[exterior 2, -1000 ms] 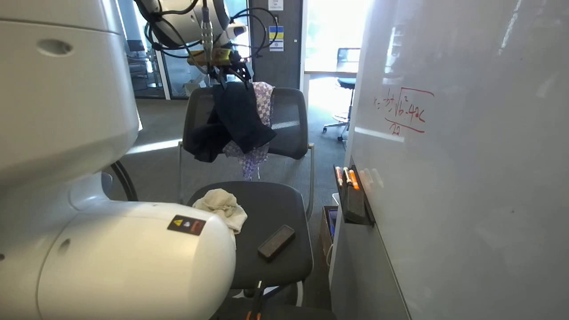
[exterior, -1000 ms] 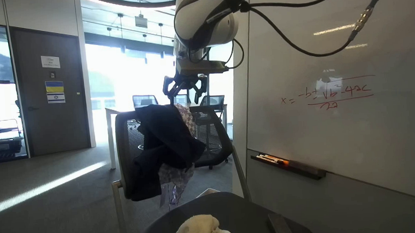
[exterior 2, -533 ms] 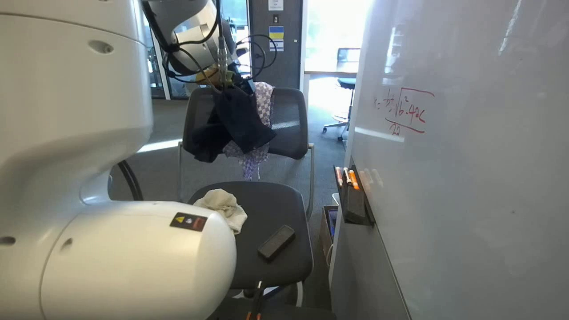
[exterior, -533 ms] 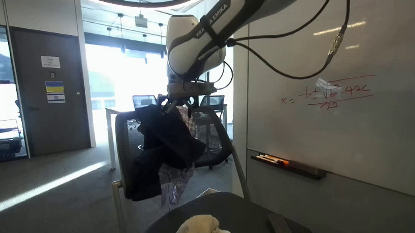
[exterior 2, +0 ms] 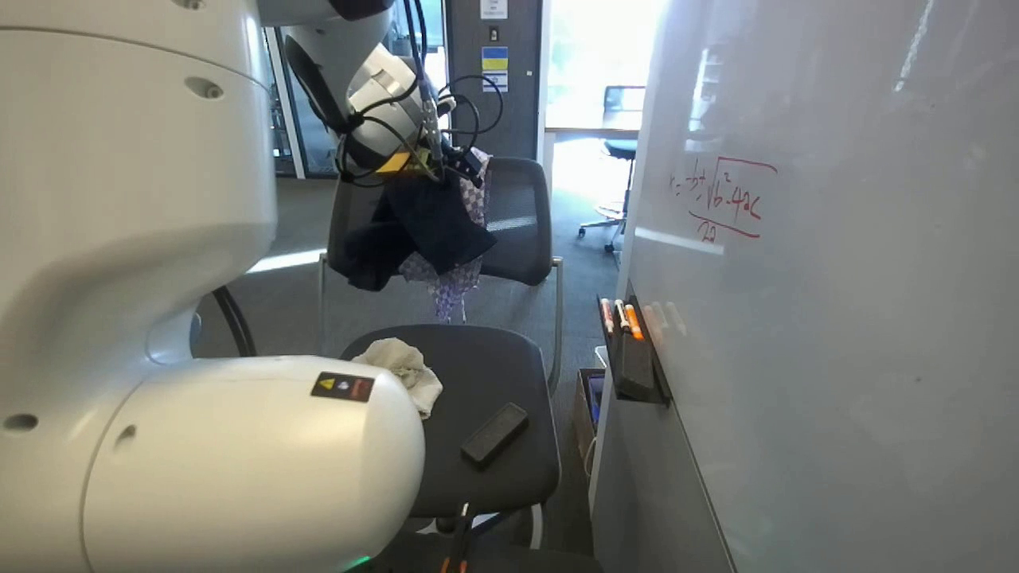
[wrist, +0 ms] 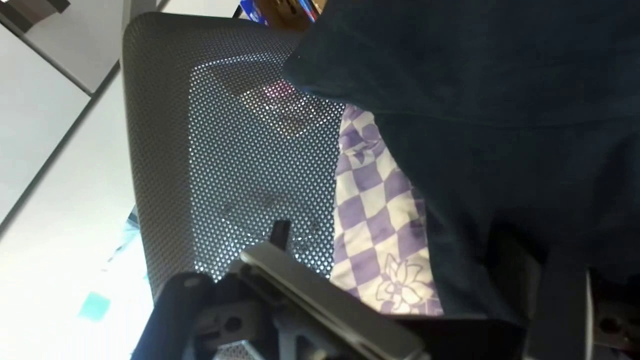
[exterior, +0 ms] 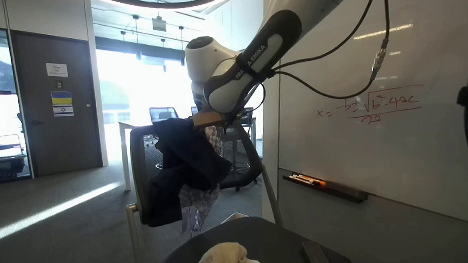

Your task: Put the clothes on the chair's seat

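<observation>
In an exterior view, at far left, a dark door (exterior: 56, 143) with a white notice (exterior: 56, 70) and 2 printed flags (exterior: 61, 98). Next along, draped over the chair's mesh backrest (exterior: 253, 158), a dark garment (exterior: 183, 153), and partly beneath it a purple-and-white checked cloth (exterior: 199, 198), hanging at its lower end below the backrest. Over the top of the backrest, bent downward, the robot arm (exterior: 256, 55). In both exterior views, on the chair's seat (exterior 2: 478, 358), a crumpled cream cloth (exterior 2: 407, 374), and to the right, apart from it, a dark eraser (exterior 2: 495, 435). Farther right, a black tray (exterior: 351, 198) with 3 markers (exterior 2: 634, 320) and 1 eraser-like block (exterior 2: 635, 366), then a whiteboard (exterior: 396, 148) with a formula (exterior: 371, 105) in red.

In the wrist view, also from the left: mesh of the backrest, 1 of 2 fingers (wrist: 325, 296) low in front of it, the checked cloth, then the dark garment across the right side, with the matching finger dim against it. At the gripper (wrist: 400, 245), a wide spread of the jaws, with checked cloth and the garment's edge in view between. Cannot tell whether pressed against the fabric or just above it.
</observation>
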Tool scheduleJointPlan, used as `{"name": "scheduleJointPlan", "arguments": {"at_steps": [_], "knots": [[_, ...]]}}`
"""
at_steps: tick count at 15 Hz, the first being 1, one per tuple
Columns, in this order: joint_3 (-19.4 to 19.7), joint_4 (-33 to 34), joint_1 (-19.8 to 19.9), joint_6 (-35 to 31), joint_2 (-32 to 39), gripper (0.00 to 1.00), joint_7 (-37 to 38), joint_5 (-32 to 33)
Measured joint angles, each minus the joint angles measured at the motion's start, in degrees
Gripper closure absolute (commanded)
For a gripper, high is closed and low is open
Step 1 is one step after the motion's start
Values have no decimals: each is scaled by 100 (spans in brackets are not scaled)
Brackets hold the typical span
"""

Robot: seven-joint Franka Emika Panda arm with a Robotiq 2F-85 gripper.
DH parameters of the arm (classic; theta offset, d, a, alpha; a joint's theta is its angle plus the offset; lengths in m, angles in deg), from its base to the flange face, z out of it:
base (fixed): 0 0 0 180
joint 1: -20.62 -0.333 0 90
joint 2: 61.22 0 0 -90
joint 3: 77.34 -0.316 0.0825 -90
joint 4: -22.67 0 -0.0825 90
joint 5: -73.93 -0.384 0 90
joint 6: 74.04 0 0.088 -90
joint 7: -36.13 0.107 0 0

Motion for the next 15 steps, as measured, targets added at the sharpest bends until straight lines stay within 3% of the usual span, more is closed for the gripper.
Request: {"name": "scheduleJointPlan", "arguments": {"at_steps": [6,10,12,15], "knots": [[-50,-10,35,-611,78,0,363,0],[-42,-251,250,-1556,129,0,346,0],[-40,-410,389,-2036,169,27,302,0],[-38,-563,556,-2701,325,50,271,0]]}}
